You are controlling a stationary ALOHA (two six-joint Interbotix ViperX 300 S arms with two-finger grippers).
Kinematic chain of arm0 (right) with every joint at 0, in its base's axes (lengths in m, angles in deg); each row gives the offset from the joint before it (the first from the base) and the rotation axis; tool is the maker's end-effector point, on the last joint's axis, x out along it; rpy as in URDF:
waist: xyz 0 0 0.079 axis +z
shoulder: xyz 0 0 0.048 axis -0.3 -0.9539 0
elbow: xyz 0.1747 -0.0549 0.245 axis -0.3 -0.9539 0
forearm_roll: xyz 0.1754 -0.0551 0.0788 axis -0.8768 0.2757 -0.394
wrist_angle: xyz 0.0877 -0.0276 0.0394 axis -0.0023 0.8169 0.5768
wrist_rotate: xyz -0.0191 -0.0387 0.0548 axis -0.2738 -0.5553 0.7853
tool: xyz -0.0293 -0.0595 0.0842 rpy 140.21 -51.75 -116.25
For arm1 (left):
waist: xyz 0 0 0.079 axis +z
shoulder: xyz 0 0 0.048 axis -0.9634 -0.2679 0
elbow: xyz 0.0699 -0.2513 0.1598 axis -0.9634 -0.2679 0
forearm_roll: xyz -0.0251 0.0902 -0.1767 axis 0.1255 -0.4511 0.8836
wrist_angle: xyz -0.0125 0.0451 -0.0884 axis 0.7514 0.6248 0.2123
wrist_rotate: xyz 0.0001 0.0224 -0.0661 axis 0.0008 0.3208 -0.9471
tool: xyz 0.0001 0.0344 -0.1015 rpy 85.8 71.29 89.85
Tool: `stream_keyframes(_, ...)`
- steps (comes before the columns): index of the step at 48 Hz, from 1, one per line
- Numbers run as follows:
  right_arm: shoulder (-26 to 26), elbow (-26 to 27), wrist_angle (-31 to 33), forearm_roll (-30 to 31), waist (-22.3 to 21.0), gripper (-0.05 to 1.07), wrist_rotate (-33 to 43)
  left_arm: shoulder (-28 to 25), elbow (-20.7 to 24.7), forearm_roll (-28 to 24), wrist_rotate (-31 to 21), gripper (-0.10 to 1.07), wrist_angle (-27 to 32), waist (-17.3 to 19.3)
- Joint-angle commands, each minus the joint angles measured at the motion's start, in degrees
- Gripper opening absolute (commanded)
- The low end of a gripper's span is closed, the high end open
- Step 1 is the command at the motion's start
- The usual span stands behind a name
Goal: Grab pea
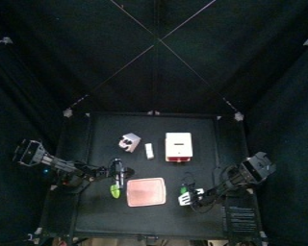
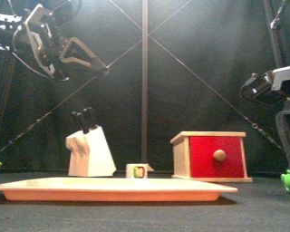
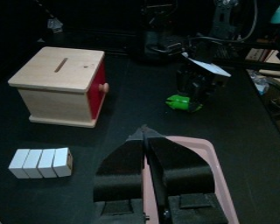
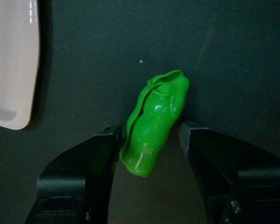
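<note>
1. Carrying everything, the black desk (image 1: 202, 130) spread under both arms, with a pink tray (image 1: 145, 193) near its front edge.
2. A wooden box with a red front (image 2: 213, 155) stood behind the tray toward the right, well apart from the pea.
3. A white knife block (image 2: 91, 151) stood toward the left, with a small white block (image 2: 138, 169) between it and the box.
4. The left gripper (image 3: 150, 168) hung over the tray's end, its jaws pressed together and holding nothing.
5. The right gripper (image 4: 152, 140) stood wide open over the desk to the right of the tray, one jaw on each side of the pea and holding nothing yet.
6. The pea (image 4: 156, 122) lay flat on the desk just beside the tray's right edge. It looked light, glossy and likely slippery, probably a stiff plastic toy; the likeliest sound hold was across its middle, jaws closing on the long sides so it would not squirt out endwise.
</note>
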Motion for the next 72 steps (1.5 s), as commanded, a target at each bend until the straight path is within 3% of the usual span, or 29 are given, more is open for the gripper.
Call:
stream_keyframes(1,0.79,0.26,-0.35,0.09,-0.18,0.87,0.09,0.0,0.7,-0.09,0.0,0.38,-0.44,0.0)
stream_keyframes(9,0.79,0.09,-0.35,0.26,-0.18,0.84,0.0,0.0,0.7,-0.09,0.0,0.38,-0.35,0.0)
stream_keyframes(25,1.93,-0.18,-0.35,1.05,-0.18,0.63,0.0,0.0,0.7,-0.09,0.0,0.38,-0.44,0.0)
stream_keyframes(38,4.66,-0.26,-0.44,4.39,-0.18,0.63,0.09,0.26,0.26,-0.09,0.0,0.38,-0.44,-0.09)
stream_keyframes(54,4.83,-0.26,-0.44,6.86,-0.44,0.63,0.09,3.78,-2.2,0.0,-0.09,0.38,-0.44,-0.09)
stream_keyframes(72,5.1,0.18,-0.26,8.61,-0.97,0.63,0.18,4.13,-2.46,0.35,0.09,0.38,-0.44,0.0)
